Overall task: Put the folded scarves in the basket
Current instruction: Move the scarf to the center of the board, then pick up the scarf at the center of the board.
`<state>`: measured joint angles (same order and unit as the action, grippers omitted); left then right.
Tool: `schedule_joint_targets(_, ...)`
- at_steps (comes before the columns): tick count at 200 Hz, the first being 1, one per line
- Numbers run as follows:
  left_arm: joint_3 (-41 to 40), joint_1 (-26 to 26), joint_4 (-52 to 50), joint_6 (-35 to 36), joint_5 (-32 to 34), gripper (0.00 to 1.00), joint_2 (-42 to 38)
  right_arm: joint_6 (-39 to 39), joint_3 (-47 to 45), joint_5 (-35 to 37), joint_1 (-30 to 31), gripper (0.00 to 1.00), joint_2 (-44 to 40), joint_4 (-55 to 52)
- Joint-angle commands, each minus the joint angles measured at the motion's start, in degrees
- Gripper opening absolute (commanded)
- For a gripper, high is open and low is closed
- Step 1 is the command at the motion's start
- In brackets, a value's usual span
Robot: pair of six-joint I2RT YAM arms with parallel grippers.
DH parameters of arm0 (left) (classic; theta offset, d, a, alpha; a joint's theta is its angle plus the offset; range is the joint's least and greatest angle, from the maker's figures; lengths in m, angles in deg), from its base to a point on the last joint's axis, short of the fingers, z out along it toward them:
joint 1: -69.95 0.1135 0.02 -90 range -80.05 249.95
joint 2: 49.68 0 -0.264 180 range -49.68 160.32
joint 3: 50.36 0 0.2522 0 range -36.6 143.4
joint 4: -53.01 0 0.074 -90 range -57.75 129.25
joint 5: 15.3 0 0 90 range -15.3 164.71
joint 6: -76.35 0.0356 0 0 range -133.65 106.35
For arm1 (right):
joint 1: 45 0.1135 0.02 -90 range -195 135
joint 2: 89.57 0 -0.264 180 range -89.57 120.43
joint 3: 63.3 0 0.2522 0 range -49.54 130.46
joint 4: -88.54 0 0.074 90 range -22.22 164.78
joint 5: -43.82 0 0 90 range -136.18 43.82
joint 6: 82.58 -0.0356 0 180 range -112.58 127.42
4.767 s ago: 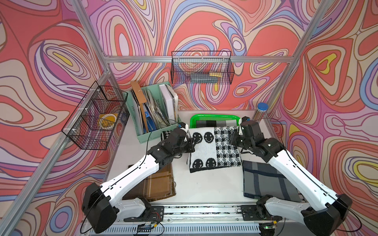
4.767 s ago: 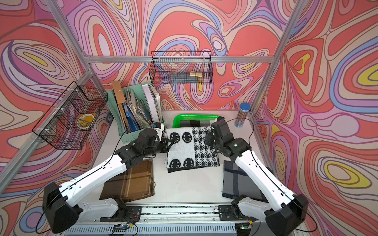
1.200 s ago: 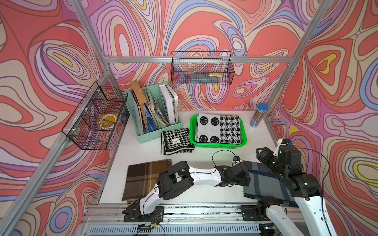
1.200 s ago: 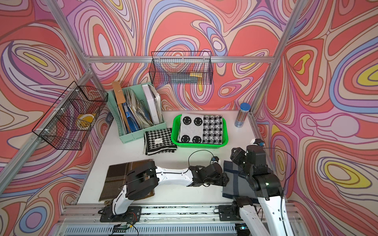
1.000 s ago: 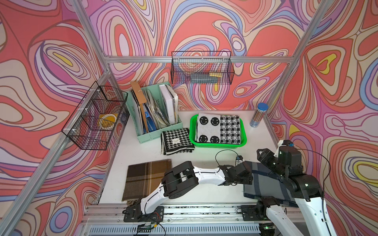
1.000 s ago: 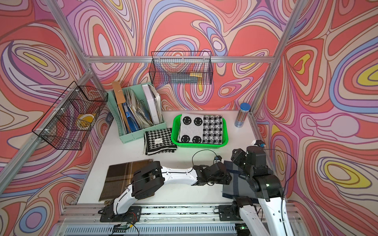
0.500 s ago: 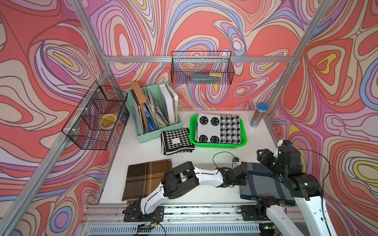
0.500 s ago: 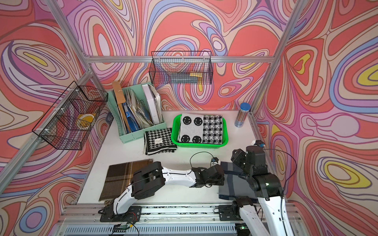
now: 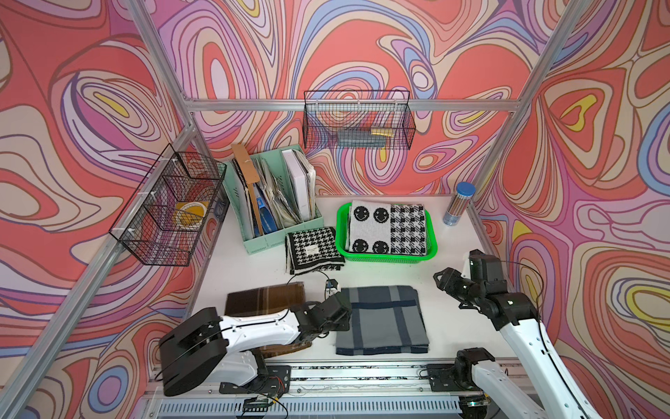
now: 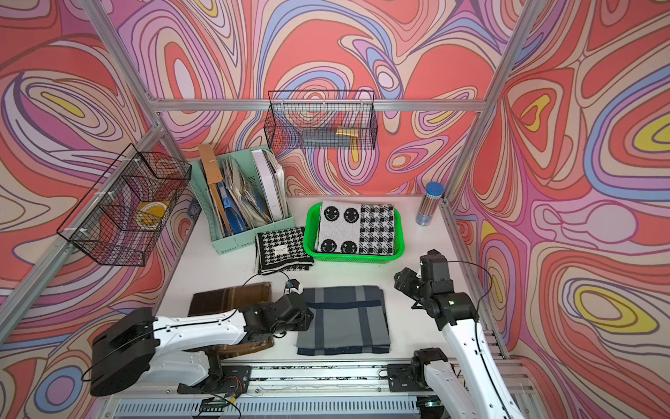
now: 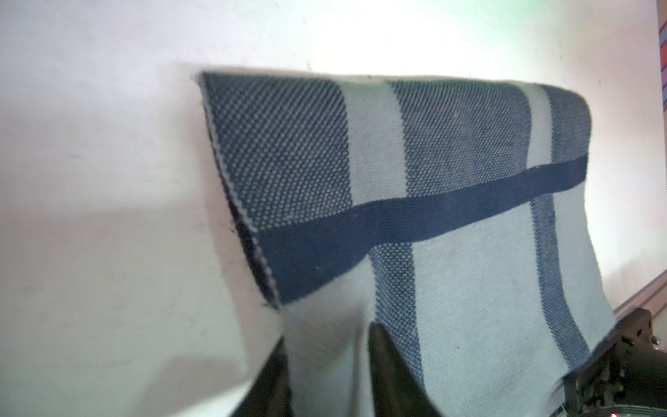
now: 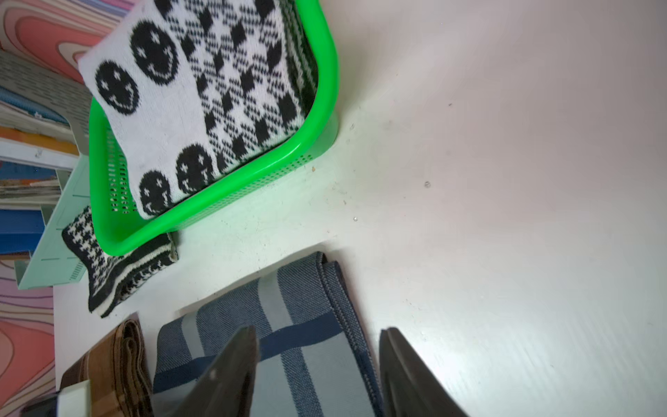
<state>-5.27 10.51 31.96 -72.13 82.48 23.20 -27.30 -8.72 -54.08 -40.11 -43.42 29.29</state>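
A smiley scarf [image 9: 386, 226] lies in the green basket [image 9: 384, 257] at the back of the table [image 9: 446, 326]. A grey scarf [image 9: 384, 319] lies folded flat near the front edge, well apart from the basket. The left end effector [image 9: 346, 321] sits at its left edge, fingers [image 11: 386, 361] apart with cloth between them; I cannot tell whether they pinch it. The right end effector [image 9: 439, 280] hangs over the table beside the scarf's right side, jaws partly spread and empty.

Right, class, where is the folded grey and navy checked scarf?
In both top views the grey scarf lies at the table's near middle, right of the folded brown scarf, short of the bright green plastic basket.
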Motion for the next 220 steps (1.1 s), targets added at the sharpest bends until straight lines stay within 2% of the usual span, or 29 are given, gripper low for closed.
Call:
schedule_joint_targets(1,-0.9,2.3,-6.5,0.7,5.9,0.87,-2.8,2.0,-3.7,-7.5,-0.1,0.57,4.6,5.5)
schedule_joint_targets(35,1.8,4.2,-7.5,0.7,5.4,0.92,-0.5,3.5,-6.3,-10.0,-0.1,0.6,11.6,8.8)
schedule_joint_targets(66,3.1,4.2,-7.0,-1.0,5.4,0.95,2.8,2.5,-5.9,-8.7,0.4,0.65,17.6,11.0)
schedule_joint_targets(114,3.2,4.3,-3.3,-2.7,3.7,0.95,6.1,0.7,-7.0,-8.4,5.4,0.7,24.3,16.3)
schedule_joint_targets(141,3.2,4.2,-1.4,-3.4,1.9,0.95,8.5,-0.6,-8.0,-7.4,8.4,0.7,25.1,17.3)
schedule_joint_targets(181,4.0,4.3,-0.9,-3.8,1.0,0.93,11.2,-2.5,-11.0,-5.8,9.9,0.7,25.4,18.8)
schedule_joint_targets(220,3.7,4.3,-0.5,-4.1,0.5,0.88,12.0,-3.2,-10.3,-5.3,12.7,0.65,26.9,19.9)
